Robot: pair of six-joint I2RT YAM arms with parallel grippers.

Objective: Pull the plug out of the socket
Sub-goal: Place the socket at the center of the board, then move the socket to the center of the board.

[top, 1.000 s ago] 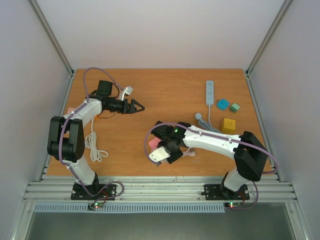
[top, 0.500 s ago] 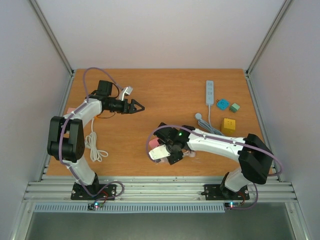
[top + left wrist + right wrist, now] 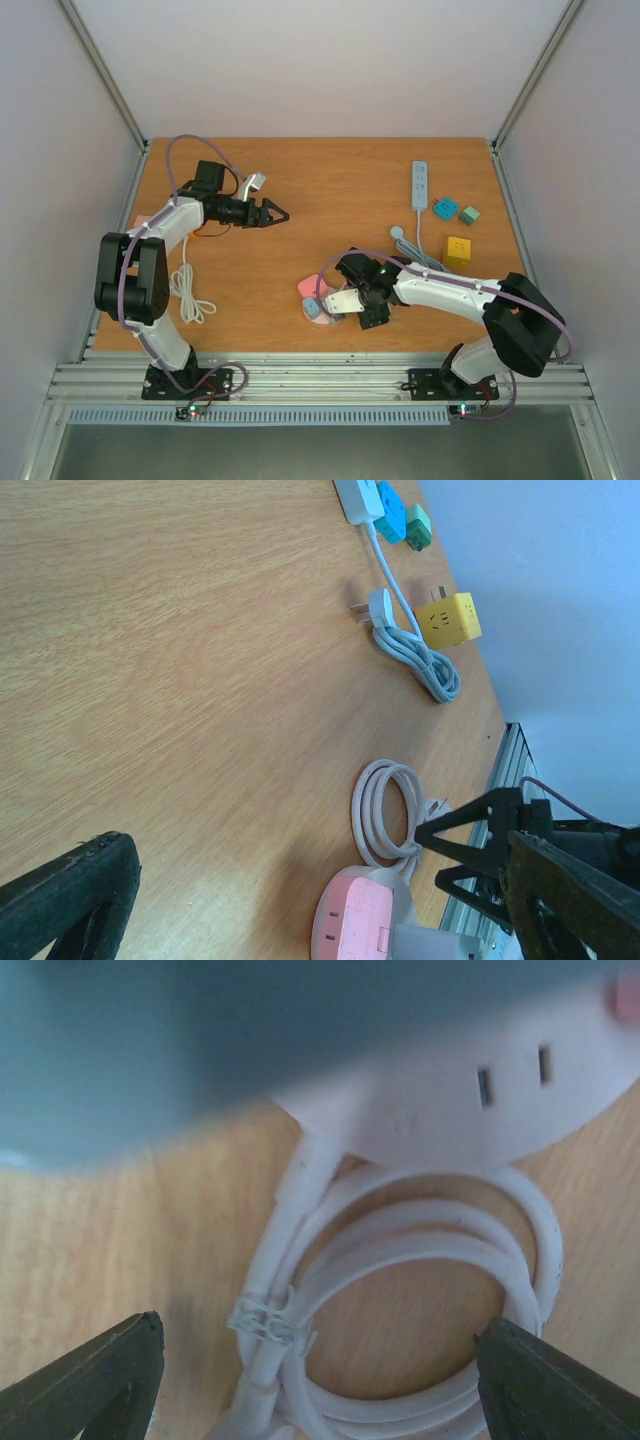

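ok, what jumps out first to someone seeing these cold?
First, the right arm folded low at the front centre, jaws open just right of a round white socket that carries a pink plug and a blue plug, with a looped white cord beside it. Next, the left arm at the back left, jaws open and empty. A power strip and a yellow cube lie at the back right.

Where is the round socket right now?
In the top view, the socket lies near the front edge of the table, about centre, directly left of the right gripper, with its coiled white cord under that gripper.
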